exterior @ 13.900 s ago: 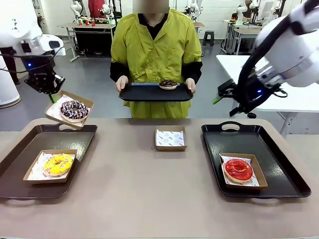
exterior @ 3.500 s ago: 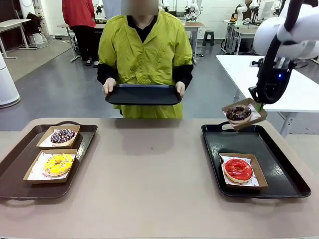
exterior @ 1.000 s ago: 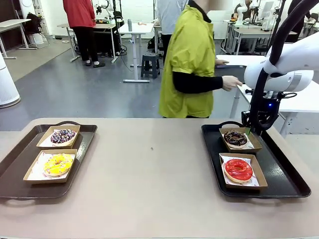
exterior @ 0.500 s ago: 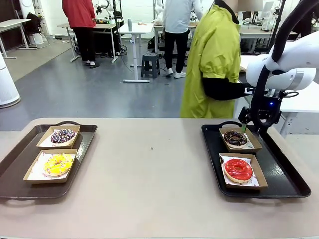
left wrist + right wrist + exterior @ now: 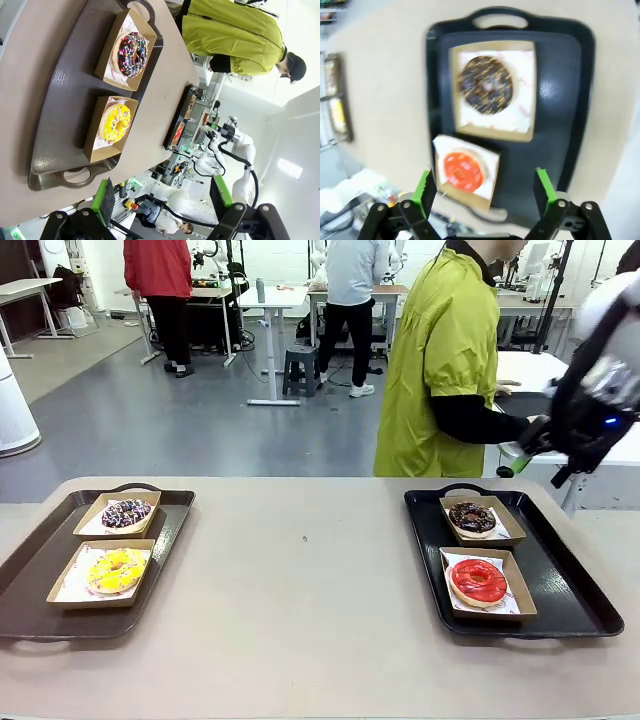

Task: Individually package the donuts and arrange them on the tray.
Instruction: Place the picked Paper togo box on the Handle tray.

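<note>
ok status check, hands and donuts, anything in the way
Both hands open and empty: left hand off to the side of its tray, right hand raised over the black tray. Four donuts boxed, two per tray. Nothing in the way.

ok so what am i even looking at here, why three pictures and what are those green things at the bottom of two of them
One moment, three cameras. The wide picture looks across a table toward a person in a yellow-green jacket. The other two come from cameras on the robot's wrists; the green things are finger pads of the left gripper and right gripper. Both are open and hold nothing. On the table sit a brown tray and a black tray, each carrying two boxed donuts: the yellow donut, the purple-sprinkled donut, the chocolate donut and the red donut.
</note>
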{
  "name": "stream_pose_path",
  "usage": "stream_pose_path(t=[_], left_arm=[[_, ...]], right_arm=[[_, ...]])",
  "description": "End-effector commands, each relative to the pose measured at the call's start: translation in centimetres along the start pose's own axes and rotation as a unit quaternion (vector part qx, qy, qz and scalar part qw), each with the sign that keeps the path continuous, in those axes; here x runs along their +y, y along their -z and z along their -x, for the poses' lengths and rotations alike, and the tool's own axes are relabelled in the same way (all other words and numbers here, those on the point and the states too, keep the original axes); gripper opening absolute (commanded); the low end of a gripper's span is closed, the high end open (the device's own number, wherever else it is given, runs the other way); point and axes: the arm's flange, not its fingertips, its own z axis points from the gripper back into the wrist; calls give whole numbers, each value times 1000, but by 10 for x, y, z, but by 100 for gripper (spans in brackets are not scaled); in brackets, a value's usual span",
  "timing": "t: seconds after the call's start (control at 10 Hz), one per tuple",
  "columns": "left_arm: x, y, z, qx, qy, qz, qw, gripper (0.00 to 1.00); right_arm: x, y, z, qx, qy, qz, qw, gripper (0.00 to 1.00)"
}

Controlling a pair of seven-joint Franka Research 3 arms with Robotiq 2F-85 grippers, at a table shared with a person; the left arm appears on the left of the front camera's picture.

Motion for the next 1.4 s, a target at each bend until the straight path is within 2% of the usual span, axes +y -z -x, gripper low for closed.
stream_pose_path(t=[0.0, 0.2, 0.4, 0.7, 0.9, 1.0, 1.3], left_arm=[[-1, -2, 3, 0, 1, -2, 1000, 100], [-1, -2, 3, 0, 1, -2, 1000, 100], [-1, -2, 3, 0, 1, -2, 1000, 100], [-1, -2, 3, 0, 1, -2, 1000, 100], [-1, -2, 3, 0, 1, -2, 1000, 100], [-1, -2, 3, 0, 1, -2, 1000, 100], [-1, -2, 3, 0, 1, -2, 1000, 100]], right_arm=[[-46, -35, 39, -17, -8, -137, 990, 100], [-100, -50, 66, -44, 6, -232, 972, 100], [-153, -47, 88, -43, 22, -305, 951, 100], [-211, -18, 90, -39, 44, -347, 936, 100], [-218, 0, 81, -61, 30, -340, 938, 100], [-216, -3, 102, -38, 54, -337, 939, 100], [-216, -3, 102, -38, 54, -337, 939, 100]])
